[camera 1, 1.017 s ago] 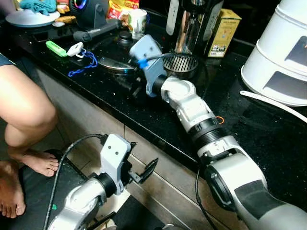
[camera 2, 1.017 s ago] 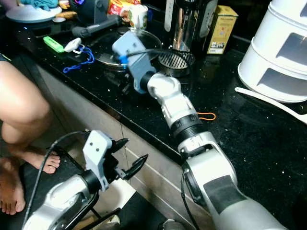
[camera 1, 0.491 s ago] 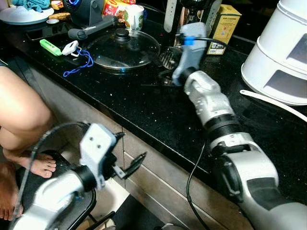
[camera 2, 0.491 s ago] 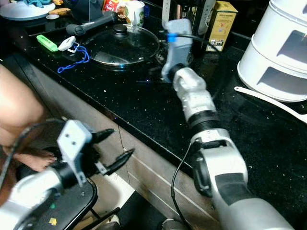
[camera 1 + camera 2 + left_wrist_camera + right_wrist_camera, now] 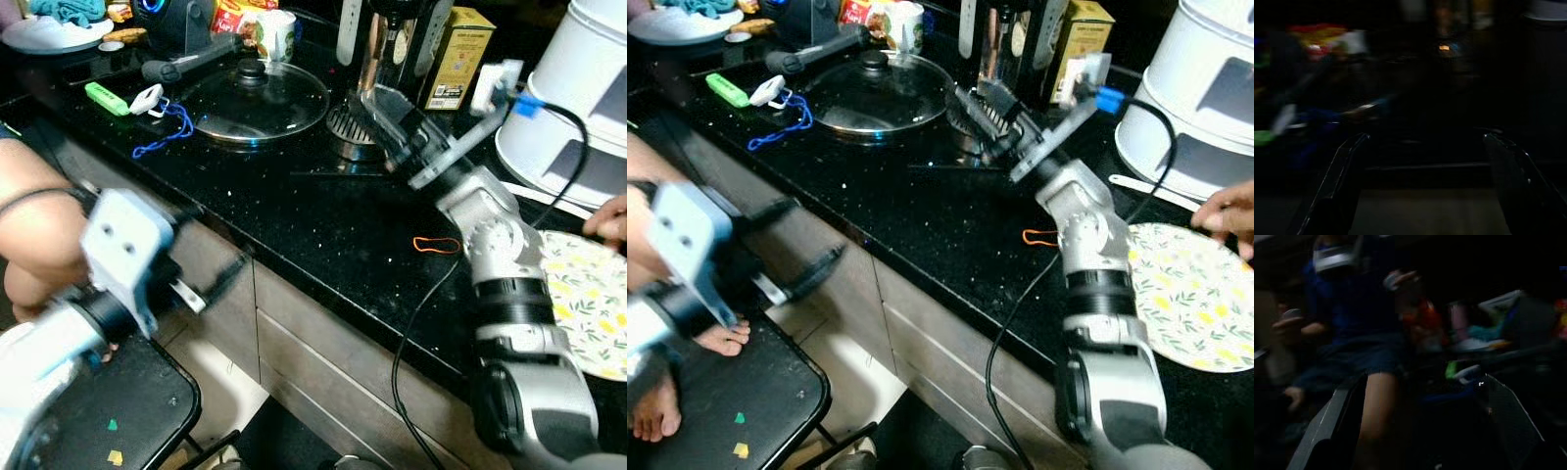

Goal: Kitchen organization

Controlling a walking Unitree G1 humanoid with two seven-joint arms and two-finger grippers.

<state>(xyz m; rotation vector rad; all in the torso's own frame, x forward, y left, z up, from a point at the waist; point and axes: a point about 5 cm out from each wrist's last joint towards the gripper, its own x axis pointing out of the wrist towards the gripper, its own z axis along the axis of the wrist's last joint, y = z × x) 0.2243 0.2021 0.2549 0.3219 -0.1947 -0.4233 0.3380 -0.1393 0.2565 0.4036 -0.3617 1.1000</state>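
The right tool [image 5: 387, 117] hangs over the black tabletop [image 5: 323, 211] just beside the round metal strainer [image 5: 345, 125], its 2 fingers spread and gripping nothing. The left tool [image 5: 808, 245] sits in front of the tabletop edge, fingers spread, blurred. A glass lid [image 5: 253, 101] lies near the strainer. A person's hand [image 5: 1227, 208] touches a floral plate [image 5: 1185, 294] at the tabletop's right end.

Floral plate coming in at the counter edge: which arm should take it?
Right, probably. The right gripper is raised over the counter, open, near the floral plate a person's hand holds. The left gripper hangs in front of the counter edge, far off.
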